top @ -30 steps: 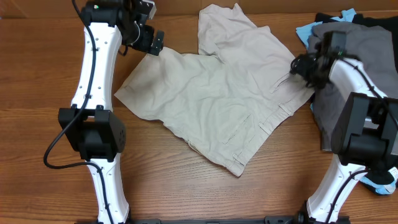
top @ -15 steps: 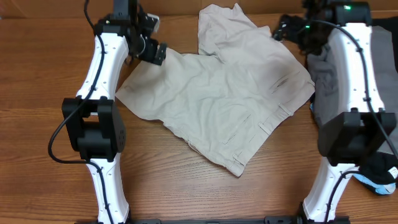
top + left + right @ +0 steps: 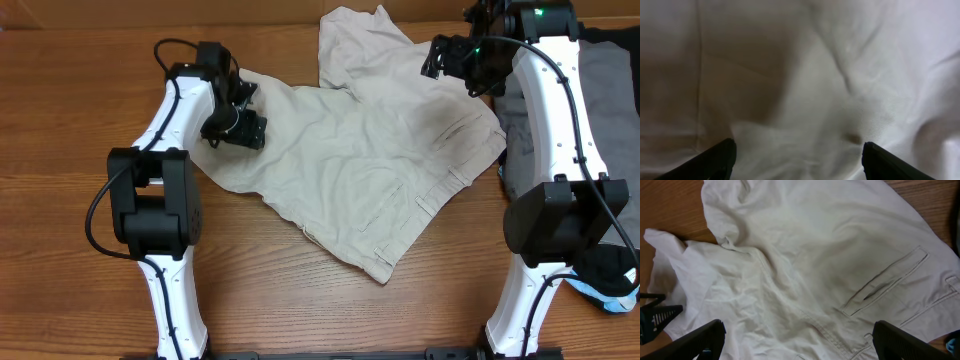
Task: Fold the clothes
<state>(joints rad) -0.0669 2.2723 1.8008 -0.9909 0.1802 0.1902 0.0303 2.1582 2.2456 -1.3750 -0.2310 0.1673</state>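
Note:
The beige shorts (image 3: pixel 360 150) lie spread and rumpled across the middle of the table, back side up, with a welt pocket (image 3: pixel 885 287) and the waistband (image 3: pixel 405 245) toward the near right. My left gripper (image 3: pixel 240 125) is low over the shorts' left leg. Its jaws are wide apart, and pale fabric (image 3: pixel 805 100) fills the left wrist view right beneath them (image 3: pixel 799 161). My right gripper (image 3: pixel 445 58) hangs open above the far right part of the shorts, with nothing between its fingers (image 3: pixel 695 340). More clothes are piled at the right edge.
A grey garment (image 3: pixel 600 90) and a black piece (image 3: pixel 610 35) are heaped at the far right behind the right arm. A light-blue piece (image 3: pixel 608 300) shows at the near right by the arm's base. Bare wood (image 3: pixel 280 290) lies along the near side.
My left gripper has come nearer and down onto the shorts' left leg, its jaws narrowing a little. My right gripper has swung from the shorts' right edge to the far side and opened wider.

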